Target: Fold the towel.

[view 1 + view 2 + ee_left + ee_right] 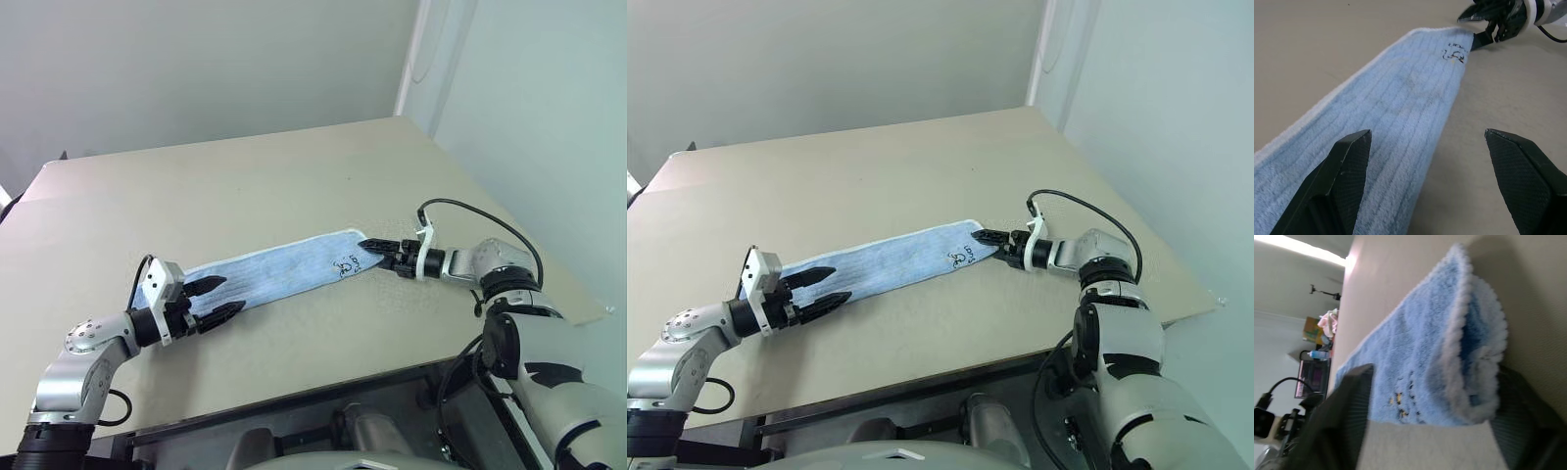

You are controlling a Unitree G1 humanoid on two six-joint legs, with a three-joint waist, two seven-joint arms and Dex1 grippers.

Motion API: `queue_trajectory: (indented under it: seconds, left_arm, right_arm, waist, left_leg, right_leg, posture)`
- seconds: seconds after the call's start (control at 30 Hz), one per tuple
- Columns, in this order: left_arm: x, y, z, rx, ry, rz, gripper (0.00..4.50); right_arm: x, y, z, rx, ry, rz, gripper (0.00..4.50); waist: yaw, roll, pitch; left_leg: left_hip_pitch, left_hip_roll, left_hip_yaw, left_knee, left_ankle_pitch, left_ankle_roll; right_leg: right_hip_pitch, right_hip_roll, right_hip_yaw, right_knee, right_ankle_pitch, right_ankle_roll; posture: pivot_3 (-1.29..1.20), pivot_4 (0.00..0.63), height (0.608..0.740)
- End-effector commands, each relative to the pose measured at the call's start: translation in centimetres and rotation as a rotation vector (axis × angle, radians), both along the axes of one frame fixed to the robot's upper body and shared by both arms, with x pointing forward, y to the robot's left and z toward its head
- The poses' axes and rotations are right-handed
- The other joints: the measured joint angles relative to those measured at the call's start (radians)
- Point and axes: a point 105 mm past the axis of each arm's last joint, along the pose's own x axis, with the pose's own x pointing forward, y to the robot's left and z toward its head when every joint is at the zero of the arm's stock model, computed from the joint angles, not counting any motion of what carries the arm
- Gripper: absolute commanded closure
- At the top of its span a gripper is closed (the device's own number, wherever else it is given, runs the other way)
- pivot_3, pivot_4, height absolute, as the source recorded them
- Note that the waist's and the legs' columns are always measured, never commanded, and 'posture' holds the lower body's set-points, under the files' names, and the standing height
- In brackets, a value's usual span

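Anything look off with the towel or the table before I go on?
Nothing damaged or spilled. The towel lies as a long folded strip, slanted across the table. At the right gripper its end gapes, the layers parted. The left gripper stands open at the other end.

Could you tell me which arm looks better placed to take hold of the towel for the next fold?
Right, probably. The right gripper has its fingers around the towel's end by the embroidered mark. The left gripper is open at the other end, with one finger over the towel.
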Motion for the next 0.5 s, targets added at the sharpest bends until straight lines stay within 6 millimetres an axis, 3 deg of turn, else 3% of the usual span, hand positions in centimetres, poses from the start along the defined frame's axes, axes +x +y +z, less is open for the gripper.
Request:
queue_trajectory:
  seconds: [0.03,0.23,0.5]
  left_arm:
    - [0.4,0.8,1.4,0.022,-0.063,0.026,0.59]
    - [0.4,1.3,0.9,0.028,-0.053,0.051,0.59]
    - [0.5,3.0,0.8,0.039,-0.035,0.117,0.59]
  right_arm:
    - [0.0,1.5,1.5,0.036,-0.017,0.077,2.35]
    - [0.6,-0.1,2.9,0.083,-0.045,0.018,4.47]
    - [-0.3,-6.1,4.0,-0.017,-0.072,-0.042,4.47]
  waist:
    - [0.001,0.000,0.000]
    - [0.002,0.000,0.000]
    - [0.007,0.000,0.000]
  left_leg:
    - [0.000,0.000,0.000,-0.001,0.000,0.000]
    - [-0.003,-0.001,0.001,-0.002,-0.001,0.003]
    - [-0.005,-0.005,0.002,-0.002,-0.002,0.004]
  right_leg:
    - [0.000,0.000,0.000,0.000,0.000,0.001]
    - [-0.004,0.000,0.004,0.001,0.002,0.003]
    - [-0.005,0.000,0.010,-0.001,0.001,0.002]
  posture:
    - [0.00,0.000,0.740]
    - [0.00,0.000,0.740]
    - [0.00,0.000,0.740]
